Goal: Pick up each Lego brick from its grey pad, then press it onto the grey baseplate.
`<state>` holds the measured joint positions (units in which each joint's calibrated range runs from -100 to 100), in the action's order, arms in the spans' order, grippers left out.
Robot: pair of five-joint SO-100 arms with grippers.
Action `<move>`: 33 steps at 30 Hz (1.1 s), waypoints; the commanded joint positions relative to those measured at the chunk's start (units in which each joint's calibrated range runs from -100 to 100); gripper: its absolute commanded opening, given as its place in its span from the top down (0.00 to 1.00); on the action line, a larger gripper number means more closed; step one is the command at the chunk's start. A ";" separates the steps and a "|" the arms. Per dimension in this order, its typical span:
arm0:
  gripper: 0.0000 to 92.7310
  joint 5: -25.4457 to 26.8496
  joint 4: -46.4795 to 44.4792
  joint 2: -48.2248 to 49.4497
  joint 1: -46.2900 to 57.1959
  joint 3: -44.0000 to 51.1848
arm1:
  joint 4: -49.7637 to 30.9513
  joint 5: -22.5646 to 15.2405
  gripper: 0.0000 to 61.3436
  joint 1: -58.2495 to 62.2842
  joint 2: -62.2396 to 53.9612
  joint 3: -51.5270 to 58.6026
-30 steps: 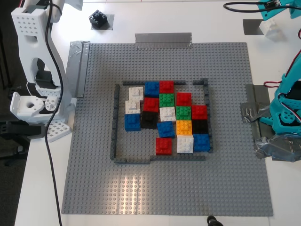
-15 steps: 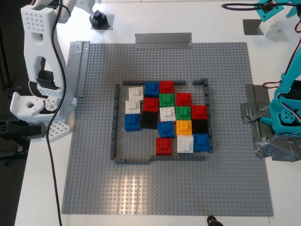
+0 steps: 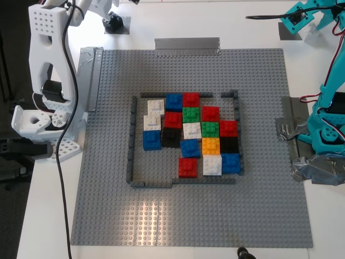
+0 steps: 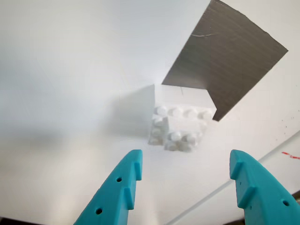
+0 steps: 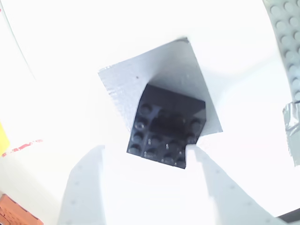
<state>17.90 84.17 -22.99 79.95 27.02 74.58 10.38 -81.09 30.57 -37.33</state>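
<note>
Both claws spread wide, nothing held. First gripper [image 4: 185, 180] poised above white brick [image 4: 180, 126], lying off its grey pad [image 4: 225, 65], just beside the pad's edge. Second gripper [image 5: 145, 187] above black brick [image 5: 166, 126], skewed on second pad [image 5: 117, 84], close to grey baseplate [image 3: 108, 162]. Likely hazard: skewed bricks meeting fingers corner-first, twisting or skidding away at closure.

Baseplate [image 3: 108, 162] in the middle of the table [image 3: 161, 21]. Pile of bricks [image 3: 191, 140] on it, inside a frame [image 3: 131, 140]. One pad [image 3: 119, 24] behind at the exterior view's left, another pad [image 3: 285, 31] at its right.
</note>
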 commanded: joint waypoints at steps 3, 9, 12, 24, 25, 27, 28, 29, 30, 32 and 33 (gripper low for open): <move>0.77 0.64 -2.24 -0.78 0.32 1.01 | -1.10 0.14 0.66 -0.92 -0.96 -4.52; 0.77 1.03 -3.13 -2.67 0.25 1.01 | -1.18 0.09 0.66 -1.21 0.42 -4.97; 0.77 1.03 -4.19 -3.27 0.32 1.10 | -1.43 -0.01 0.67 -1.21 0.93 -4.97; 0.82 0.78 -4.19 -3.62 0.32 0.83 | -1.02 -1.96 0.93 -0.34 1.10 -5.51; 0.82 0.73 -4.19 -3.62 0.25 0.83 | -0.86 -2.06 0.93 -0.19 1.02 -5.51; 0.82 0.64 -4.19 -3.62 0.18 0.92 | -0.62 -2.06 0.94 0.02 0.59 -5.51; 0.82 0.64 -4.19 -3.62 0.10 0.92 | -0.62 -2.11 0.94 0.10 0.25 -5.51; 0.82 0.64 -4.19 -3.62 0.03 0.92 | -0.62 -2.15 0.94 0.24 -0.27 -5.51; 0.82 0.64 -4.27 -3.62 0.03 0.92 | -0.62 -2.30 0.94 0.39 -0.78 -5.51; 0.82 0.59 -4.68 -3.62 -0.04 0.92 | -0.37 -2.69 0.95 0.46 -2.16 -5.60; 0.82 0.59 -5.17 -3.62 -0.04 0.92 | 0.04 -2.84 0.95 0.53 -2.93 -6.06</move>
<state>18.68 80.17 -27.22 79.95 27.02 73.29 8.48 -81.36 32.99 -39.65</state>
